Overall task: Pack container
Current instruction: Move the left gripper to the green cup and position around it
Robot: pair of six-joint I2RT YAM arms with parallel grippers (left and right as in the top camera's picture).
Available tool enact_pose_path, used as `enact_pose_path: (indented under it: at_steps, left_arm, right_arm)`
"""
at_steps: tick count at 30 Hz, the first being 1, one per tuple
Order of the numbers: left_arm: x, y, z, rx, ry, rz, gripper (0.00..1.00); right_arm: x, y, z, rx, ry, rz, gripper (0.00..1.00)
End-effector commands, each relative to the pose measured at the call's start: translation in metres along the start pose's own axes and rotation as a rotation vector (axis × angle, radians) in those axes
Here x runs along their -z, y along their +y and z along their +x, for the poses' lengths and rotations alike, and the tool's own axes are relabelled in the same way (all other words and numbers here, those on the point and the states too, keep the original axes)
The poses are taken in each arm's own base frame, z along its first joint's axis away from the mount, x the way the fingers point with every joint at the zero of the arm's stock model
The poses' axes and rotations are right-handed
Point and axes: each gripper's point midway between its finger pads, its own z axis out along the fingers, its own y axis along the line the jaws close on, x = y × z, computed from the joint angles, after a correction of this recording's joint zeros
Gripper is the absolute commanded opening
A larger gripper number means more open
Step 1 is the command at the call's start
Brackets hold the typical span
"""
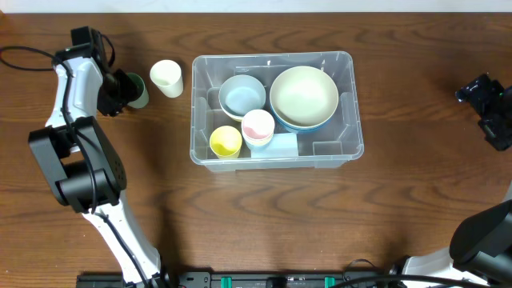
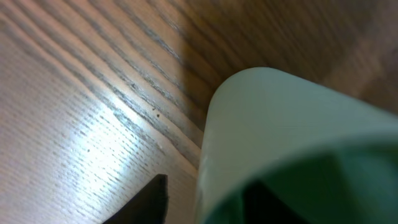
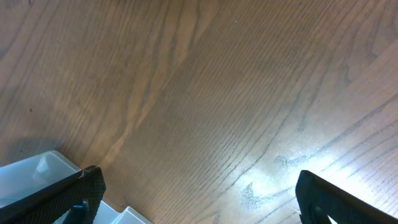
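Note:
The container (image 1: 272, 58) is a large clear bin at the table's middle. It holds a light blue bowl (image 1: 242, 96), a big cream bowl (image 1: 303, 94) nested in a blue one, a pink cup (image 1: 258, 126), a yellow cup (image 1: 226, 142) and a pale blue block (image 1: 282, 145). A green cup (image 1: 139, 93) stands left of the bin; it fills the left wrist view (image 2: 292, 124). My left gripper (image 1: 122, 90) (image 2: 211, 205) straddles its wall, one finger inside and one outside with a gap. My right gripper (image 1: 485, 98) (image 3: 202, 196) is open and empty over bare table at the far right.
A cream cup (image 1: 166, 78) stands between the green cup and the bin. A corner of the bin (image 3: 37, 171) shows at the lower left of the right wrist view. A black cable (image 1: 24, 58) lies at the far left.

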Motion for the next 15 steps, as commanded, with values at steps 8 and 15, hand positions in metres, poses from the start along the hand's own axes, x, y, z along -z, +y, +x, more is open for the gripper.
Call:
enact_pose_path:
  at_steps: [8, 15]
  left_arm:
    - [0.002, 0.006, 0.009, -0.047, 0.031, -0.020, 0.05]
    - [0.043, 0.006, 0.014, -0.138, 0.002, -0.005, 0.06]
  right_arm:
    - [0.003, -0.003, -0.002, -0.002, -0.009, 0.001, 0.99]
    - [0.003, -0.002, -0.001, 0.002, -0.008, 0.000, 0.99]
